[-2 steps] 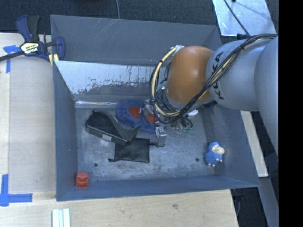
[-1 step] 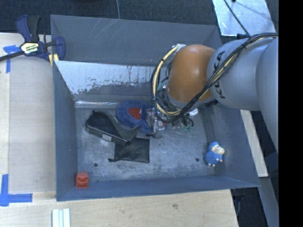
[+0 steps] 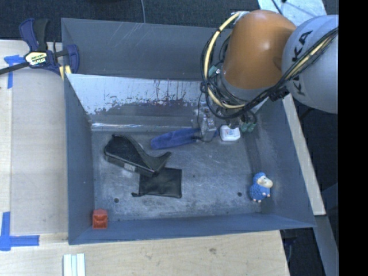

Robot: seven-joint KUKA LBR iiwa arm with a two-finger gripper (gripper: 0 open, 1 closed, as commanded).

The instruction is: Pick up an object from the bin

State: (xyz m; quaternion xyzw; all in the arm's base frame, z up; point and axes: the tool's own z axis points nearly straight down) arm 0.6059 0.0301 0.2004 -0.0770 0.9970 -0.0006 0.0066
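One end of the long, soft-looking blue strip [image 3: 172, 138] lies right at my gripper [image 3: 206, 130], set low, I judge, for a grasp; spread or clamped, I cannot tell.

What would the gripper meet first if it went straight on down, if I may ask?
Probably the right end of the long blue thing at the back of the bin, as the gripper points down just at it. Depth is unclear, so it might touch the bare floor beside it instead.

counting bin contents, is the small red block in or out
In: the red block lies on the bin floor, front-left corner, inside the rim.
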